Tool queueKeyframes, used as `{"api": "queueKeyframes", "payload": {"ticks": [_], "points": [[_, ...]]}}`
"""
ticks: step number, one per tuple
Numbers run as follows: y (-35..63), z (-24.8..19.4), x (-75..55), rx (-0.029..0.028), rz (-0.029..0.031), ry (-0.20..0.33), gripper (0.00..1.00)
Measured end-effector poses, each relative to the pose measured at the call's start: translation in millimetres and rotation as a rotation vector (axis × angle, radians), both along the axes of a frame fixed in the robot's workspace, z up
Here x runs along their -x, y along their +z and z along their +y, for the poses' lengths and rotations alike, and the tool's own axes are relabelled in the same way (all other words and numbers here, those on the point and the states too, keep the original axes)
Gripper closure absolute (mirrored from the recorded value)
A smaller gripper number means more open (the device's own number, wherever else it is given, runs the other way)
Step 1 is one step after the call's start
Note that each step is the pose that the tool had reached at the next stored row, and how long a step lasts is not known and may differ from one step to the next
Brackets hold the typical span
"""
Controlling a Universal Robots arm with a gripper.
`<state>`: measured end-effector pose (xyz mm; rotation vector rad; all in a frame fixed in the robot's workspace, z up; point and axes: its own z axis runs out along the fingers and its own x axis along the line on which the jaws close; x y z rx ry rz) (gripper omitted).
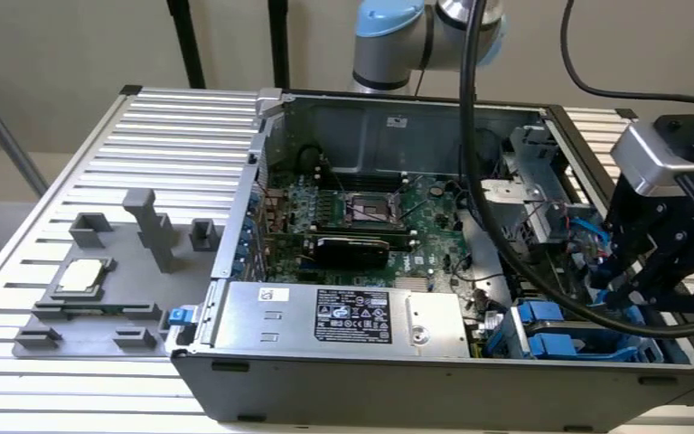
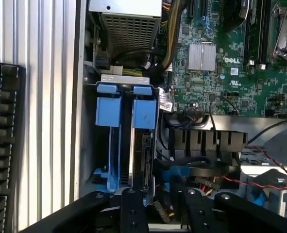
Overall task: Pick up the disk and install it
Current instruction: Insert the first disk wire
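The disk [image 2: 143, 145] stands on edge in the drive bay at the case's corner, clipped in its blue carrier [image 2: 144, 114]; its silver-grey side shows below the blue tab. In the exterior view the carrier's blue tab [image 1: 539, 312] sits at the case's lower right. A second blue carrier [image 2: 108, 110] stands beside it, closer to the case wall. My gripper [image 2: 163, 211] hovers just over the bay, black fingers [image 2: 133, 211] apart and nothing between them. In the exterior view the gripper [image 1: 622, 287] hangs over the case's right end.
The open computer case [image 1: 444, 380] lies on a slatted metal table [image 1: 166, 136]. A grey power-supply box [image 1: 335, 316] sits beside the bay, the motherboard [image 1: 371, 217] behind it. Thick black cables [image 1: 492, 208] cross the case. A grey fixture holds a processor chip [image 1: 82, 276].
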<state>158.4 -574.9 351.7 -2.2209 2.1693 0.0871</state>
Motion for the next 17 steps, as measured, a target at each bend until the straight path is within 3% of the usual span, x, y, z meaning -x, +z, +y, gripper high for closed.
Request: {"api": "queueKeyframes", "payload": {"ticks": [1, 6, 11, 14, 17], "points": [[-0.7, 0.8, 1.1, 0.0007, 0.0000, 0.001, 0.00], [-3.2, 4.3, 8.5, 0.0038, 0.0000, 0.006, 0.00], [-4.1, 3.8, 18.6, 0.0040, 0.0000, 0.010, 0.00], [-4.1, -2.6, 21.1, 0.0040, 0.0000, 0.010, 0.00], [-4.1, -15.2, 21.1, 0.0024, 0.0000, 0.010, 0.00]]}}
